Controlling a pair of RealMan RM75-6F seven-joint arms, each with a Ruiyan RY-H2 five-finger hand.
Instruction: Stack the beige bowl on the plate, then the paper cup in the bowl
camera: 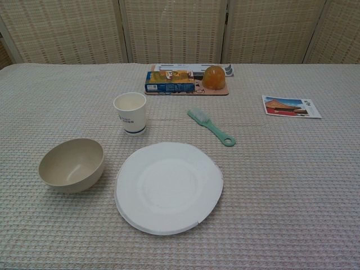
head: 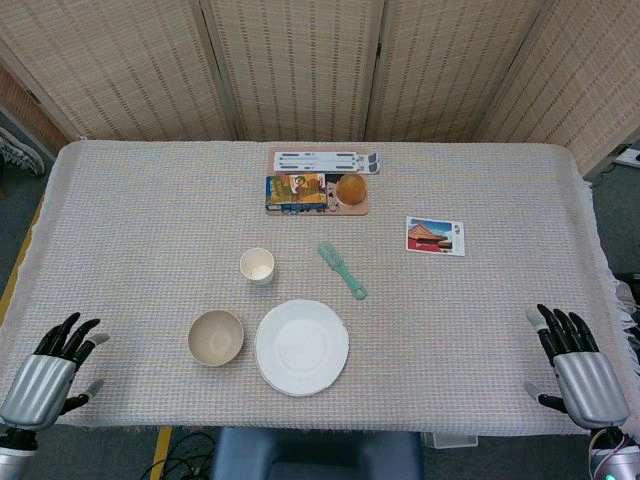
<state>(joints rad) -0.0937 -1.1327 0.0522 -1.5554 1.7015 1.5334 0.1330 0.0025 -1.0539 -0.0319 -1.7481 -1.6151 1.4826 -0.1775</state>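
A beige bowl sits empty and upright on the table, just left of a white plate. Behind them stands a paper cup, upright and empty. My left hand hovers over the table's near left corner, fingers spread, holding nothing, well left of the bowl. At the near right edge my right hand hovers the same way, fingers apart and empty, far from the plate. Neither hand shows in the chest view.
A green brush lies right of the cup. Further back are a tray with a blue box and an orange object, a white strip behind it, and a postcard at the right.
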